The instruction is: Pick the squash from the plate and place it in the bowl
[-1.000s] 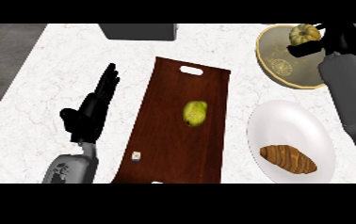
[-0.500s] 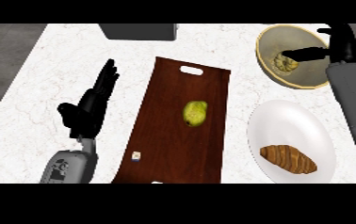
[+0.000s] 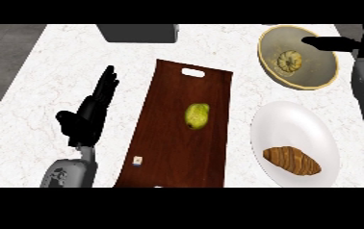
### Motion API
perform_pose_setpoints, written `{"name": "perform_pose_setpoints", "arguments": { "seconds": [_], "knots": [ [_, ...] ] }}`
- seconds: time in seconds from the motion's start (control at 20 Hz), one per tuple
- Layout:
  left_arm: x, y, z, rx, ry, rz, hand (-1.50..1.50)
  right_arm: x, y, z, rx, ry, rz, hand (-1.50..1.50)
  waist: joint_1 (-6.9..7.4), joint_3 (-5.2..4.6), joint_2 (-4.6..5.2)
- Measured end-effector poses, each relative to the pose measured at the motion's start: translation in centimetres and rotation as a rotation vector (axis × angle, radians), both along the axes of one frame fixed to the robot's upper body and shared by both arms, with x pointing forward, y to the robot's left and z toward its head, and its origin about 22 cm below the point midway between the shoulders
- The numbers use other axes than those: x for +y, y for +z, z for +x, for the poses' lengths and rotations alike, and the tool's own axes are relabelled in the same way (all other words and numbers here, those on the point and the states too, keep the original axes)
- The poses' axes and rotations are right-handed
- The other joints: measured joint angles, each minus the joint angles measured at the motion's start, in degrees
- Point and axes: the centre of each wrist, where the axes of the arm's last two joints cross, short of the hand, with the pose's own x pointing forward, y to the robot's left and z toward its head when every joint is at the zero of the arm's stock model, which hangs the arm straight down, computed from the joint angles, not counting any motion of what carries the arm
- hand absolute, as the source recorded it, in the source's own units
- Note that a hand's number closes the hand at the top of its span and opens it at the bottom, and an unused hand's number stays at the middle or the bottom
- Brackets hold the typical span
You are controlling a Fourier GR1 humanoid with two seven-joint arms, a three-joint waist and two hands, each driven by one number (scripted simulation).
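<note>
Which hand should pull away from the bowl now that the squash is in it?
The right hand: it hovers over the bowl where the squash lies. The left hand rests open, far across the counter.

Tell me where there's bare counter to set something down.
Bare counter lies left of the cutting board, above the left hand. The board's lower half, below the green fruit, is mostly free. It's crowded right: bowl, plate.

The right robot hand point(image 3: 334, 43) is mostly cut off by the right edge.
</note>
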Motion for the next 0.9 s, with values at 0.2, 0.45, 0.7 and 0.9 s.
{"name": "perform_pose_setpoints", "arguments": {
  "seconds": [0.2, 0.45, 0.7, 0.9],
  "knots": [
    [0.4, -0.1, -0.2, 0.004, 0.02, 0.002, 0.0, -1.9, -0.2, -1.3, -0.026, 0.015, 0.095, -1.5, -0.75, -0.03, -0.27],
    [1.1, 0.1, -0.2, 0.011, 0.024, 0.008, 0.0, -3.7, -0.7, -3.6, -0.04, 0.062, 0.172, -1.5, -1.2, -0.04, -0.42],
    [0.4, 0.1, -0.9, 0.011, 0.016, 0.005, 0.0, -5.4, -1.9, -6.3, -0.055, 0.113, 0.211, -1.5, -0.95, -0.04, -0.35],
    [0.8, 0.0, -0.3, 0.009, 0.015, -0.004, 0.0, -5.6, -2.0, -8.0, -0.046, 0.148, 0.21, -1.5, -0.92, -0.04, -0.29]
  ]
}}
